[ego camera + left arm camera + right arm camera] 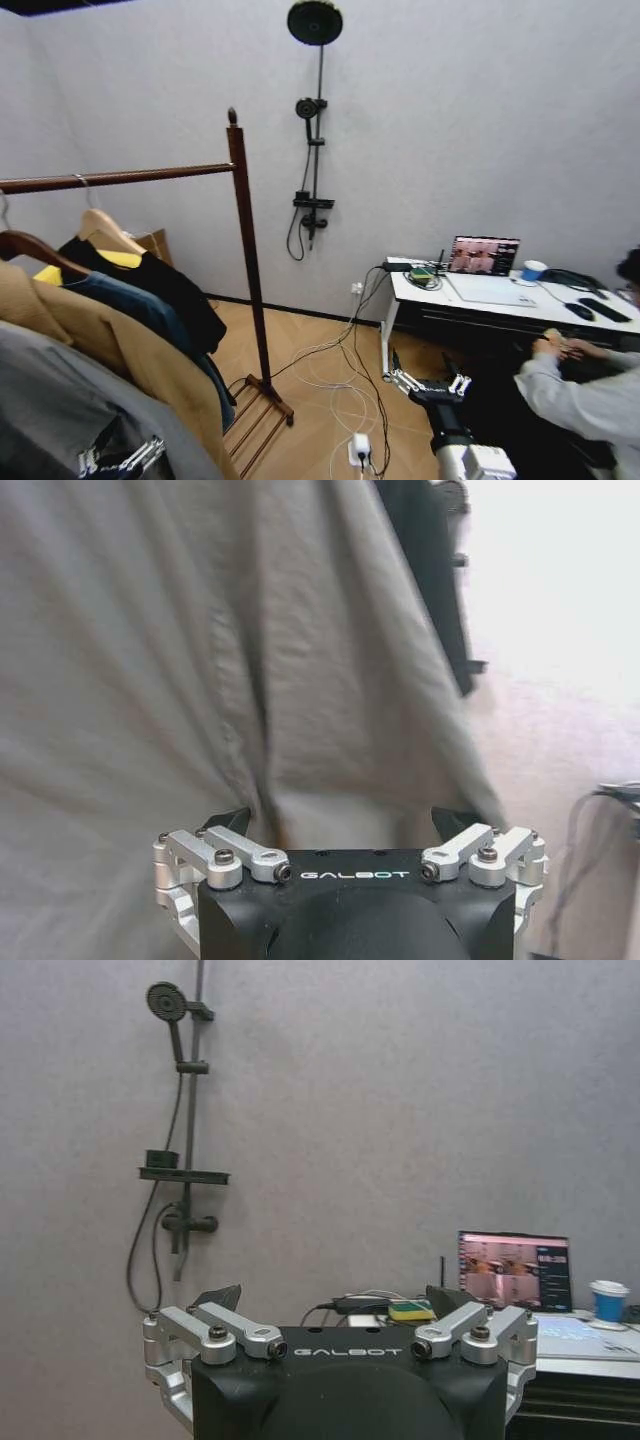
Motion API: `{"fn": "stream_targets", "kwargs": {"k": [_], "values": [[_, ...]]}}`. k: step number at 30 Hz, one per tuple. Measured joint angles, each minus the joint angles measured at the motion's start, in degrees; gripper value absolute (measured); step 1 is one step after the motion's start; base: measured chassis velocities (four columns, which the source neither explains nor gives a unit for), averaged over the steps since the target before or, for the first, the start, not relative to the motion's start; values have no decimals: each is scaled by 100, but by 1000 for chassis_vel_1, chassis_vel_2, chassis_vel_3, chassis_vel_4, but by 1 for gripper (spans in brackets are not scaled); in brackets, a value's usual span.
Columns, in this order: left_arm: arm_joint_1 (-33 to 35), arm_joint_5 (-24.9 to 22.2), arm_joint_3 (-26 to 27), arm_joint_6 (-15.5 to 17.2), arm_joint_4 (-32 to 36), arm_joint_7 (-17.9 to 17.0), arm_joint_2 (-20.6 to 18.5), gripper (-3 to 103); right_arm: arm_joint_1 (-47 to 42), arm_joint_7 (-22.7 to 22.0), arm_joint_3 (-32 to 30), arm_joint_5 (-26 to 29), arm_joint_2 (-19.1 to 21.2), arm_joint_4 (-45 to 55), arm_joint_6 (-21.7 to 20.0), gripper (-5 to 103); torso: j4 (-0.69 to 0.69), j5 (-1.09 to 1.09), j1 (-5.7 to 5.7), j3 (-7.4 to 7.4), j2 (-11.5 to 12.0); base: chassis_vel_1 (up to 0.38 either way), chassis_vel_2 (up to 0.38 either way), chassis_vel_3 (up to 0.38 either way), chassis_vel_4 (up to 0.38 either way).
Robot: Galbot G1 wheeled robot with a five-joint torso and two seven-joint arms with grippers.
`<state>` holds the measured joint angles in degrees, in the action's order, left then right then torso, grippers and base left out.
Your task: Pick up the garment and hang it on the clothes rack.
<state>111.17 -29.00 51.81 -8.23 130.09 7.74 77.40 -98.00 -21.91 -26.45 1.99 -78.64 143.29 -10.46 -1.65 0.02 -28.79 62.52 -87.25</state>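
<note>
Currently the garment (150, 285), black and on a light wooden hanger (105, 232), hangs from the bar of the clothes rack (245, 230) among a tan coat (120, 355) and a grey hoodie (50, 410). Left gripper (340, 825) sits low against the grey hoodie, fingers spread wide, apparently gripping nothing. Right gripper (332, 1300) is spread wide and empty, near the front-left corner of the desk (500, 305), facing the black shower-head stand (180, 1140).

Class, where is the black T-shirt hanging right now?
In the head view the black T-shirt hangs on a wooden hanger from the clothes rack bar, on the robot's left, behind the tan coat.
</note>
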Motion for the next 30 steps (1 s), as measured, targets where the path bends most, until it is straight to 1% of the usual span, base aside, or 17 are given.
{"fn": "stream_targets", "kwargs": {"k": [8, 14, 30], "values": [[0, 0, 0, 0, 0, 1, 0, 100, -19, -2, -5, 6, -23, -1, 11, 100, -1, -2, 0, -1, 0, -63, -154, -162, -50], [0, 0, 0, 0, 0, 0, 0, 100, 13, -3, -4, 9, -47, -3, 13, 100, 1, -2, 0, 0, 0, 83, -91, -96, 66], [0, 0, 0, 0, 0, -1, 0, 100, 35, -2, 34, 10, -66, -6, 31, 100, 0, -2, 1, -1, -1, 128, -130, -125, 130]]}}
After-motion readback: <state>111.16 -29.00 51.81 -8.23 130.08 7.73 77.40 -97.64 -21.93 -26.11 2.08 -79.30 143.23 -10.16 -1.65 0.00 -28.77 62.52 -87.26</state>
